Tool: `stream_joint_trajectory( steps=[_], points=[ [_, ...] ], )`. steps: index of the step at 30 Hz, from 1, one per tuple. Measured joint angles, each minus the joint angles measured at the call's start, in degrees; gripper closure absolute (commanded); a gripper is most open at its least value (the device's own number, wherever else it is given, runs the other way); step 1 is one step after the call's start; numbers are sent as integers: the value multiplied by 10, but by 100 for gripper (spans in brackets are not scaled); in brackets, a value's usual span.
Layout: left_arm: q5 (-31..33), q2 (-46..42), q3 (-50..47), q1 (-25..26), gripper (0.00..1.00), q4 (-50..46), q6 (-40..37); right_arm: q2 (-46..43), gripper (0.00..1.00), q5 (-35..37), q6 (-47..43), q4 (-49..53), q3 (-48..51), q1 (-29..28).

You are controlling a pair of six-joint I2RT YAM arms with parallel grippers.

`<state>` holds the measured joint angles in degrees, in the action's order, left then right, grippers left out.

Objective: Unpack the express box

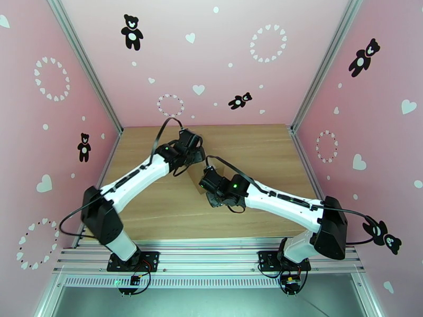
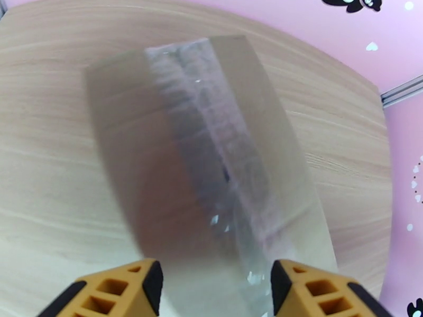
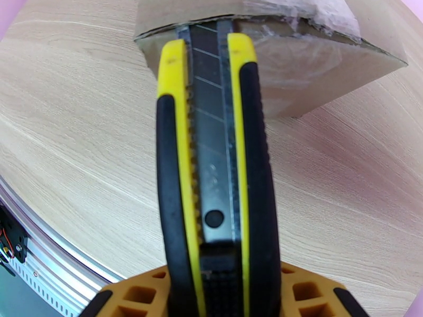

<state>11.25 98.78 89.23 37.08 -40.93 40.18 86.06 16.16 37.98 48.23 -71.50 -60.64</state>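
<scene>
A utility knife [image 3: 214, 170] with a yellow and black handle lies closest to the right wrist camera. It is clamped lengthwise in the right end effector [image 3: 222, 294], whose orange fingers [image 3: 132, 297] press on the handle from both sides. The segmented steel blade [image 3: 211, 75] is slid out and points away from the wrist. Its tip meets the near upper edge of the express box [image 3: 317, 75], right where the top flap joins the side wall. Whether the tip has gone under the flap cannot be told. Crumpled clear tape [image 3: 317, 11] shines along the top of the carton.

In the left wrist view the left end effector [image 2: 214, 286] is open, its two orange fingertips [image 2: 143, 283] spread apart with the near end of the express box [image 2: 211, 170] running down between them. The carton is blurred here, so contact with the fingers cannot be judged. A strip of clear tape [image 2: 222, 154] runs along its top seam.

From above, the express box [image 1: 195, 180] sits near the middle of the wooden bench [image 1: 158, 207], mostly covered by the two wrists. The left end effector [image 1: 193, 149] is at its far side and the right end effector [image 1: 207, 183] at its near side, with both arms angled inward from their bases. Pink walls [image 1: 79, 75] with bear and heart decals enclose the bench.
</scene>
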Motion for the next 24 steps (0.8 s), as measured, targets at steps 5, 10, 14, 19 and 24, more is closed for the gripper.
stream_joint_trajectory(
  steps=[5, 10, 14, 19, 24],
  points=[
    [-8, 56, 45, -9, 40, -2, -13, 0, 100, -2, 0, -4, 1, 0],
    [-18, 76, 64, -21, 41, 0, -16, -3, 100, -9, 5, -5, 6, -1],
    [-18, 87, 73, -31, 41, 5, -16, -11, 100, -12, 11, -6, 17, -2],
    [-18, 96, 84, -36, 41, 7, -16, -32, 100, -12, 25, -6, 35, -10],
    [-17, 105, 95, -36, 41, 6, -16, -72, 100, -9, 44, 4, 58, -19]
  ],
)
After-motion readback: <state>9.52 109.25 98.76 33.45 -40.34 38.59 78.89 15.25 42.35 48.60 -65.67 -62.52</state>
